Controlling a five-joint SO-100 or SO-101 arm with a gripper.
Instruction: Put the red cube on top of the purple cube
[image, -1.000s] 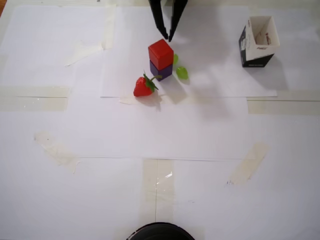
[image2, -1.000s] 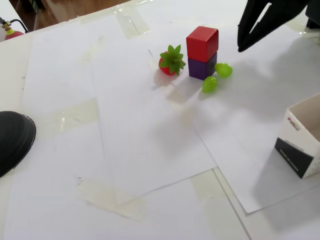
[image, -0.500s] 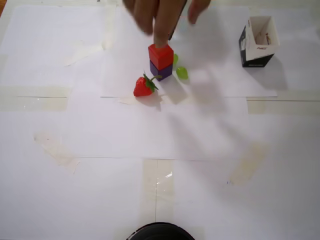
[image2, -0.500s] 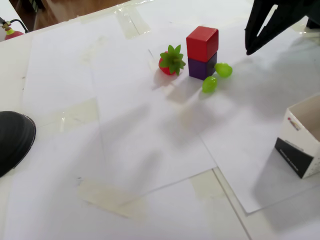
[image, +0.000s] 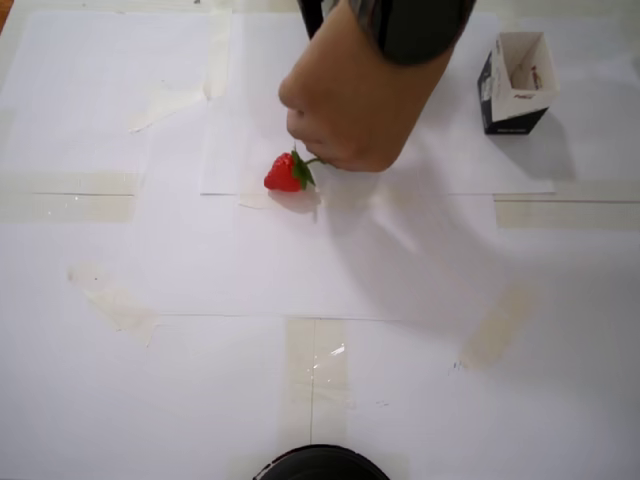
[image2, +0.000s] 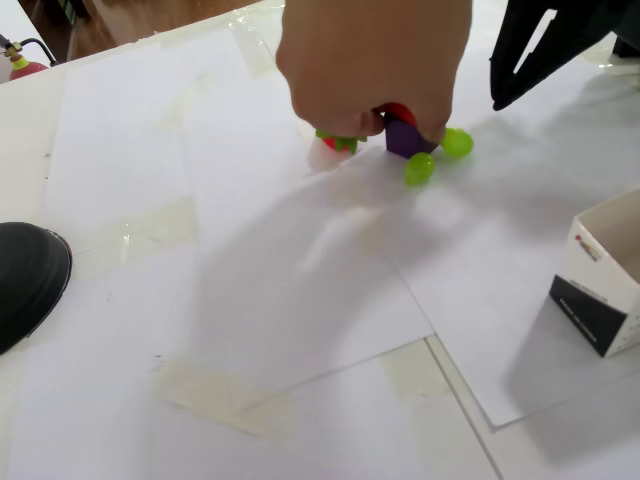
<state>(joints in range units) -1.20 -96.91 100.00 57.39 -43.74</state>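
Note:
A person's hand (image2: 370, 60) reaches down over the middle of the table and covers the cubes. In the fixed view the purple cube (image2: 405, 138) shows under the fingers, resting on the white paper. A small patch of red (image2: 400, 111) shows right above it between the fingers; it looks like the red cube, mostly hidden. In the overhead view the hand (image: 350, 100) hides both cubes. The gripper is in view in both frames.
A red strawberry with green leaves (image: 286, 173) lies beside the hand, also in the fixed view (image2: 337, 143). Two small green balls (image2: 457, 143) (image2: 419, 168) lie by the purple cube. A black-and-white paper box (image: 515, 82) (image2: 605, 285) stands open. A round black object (image: 320, 465) (image2: 25, 280) sits at the table edge.

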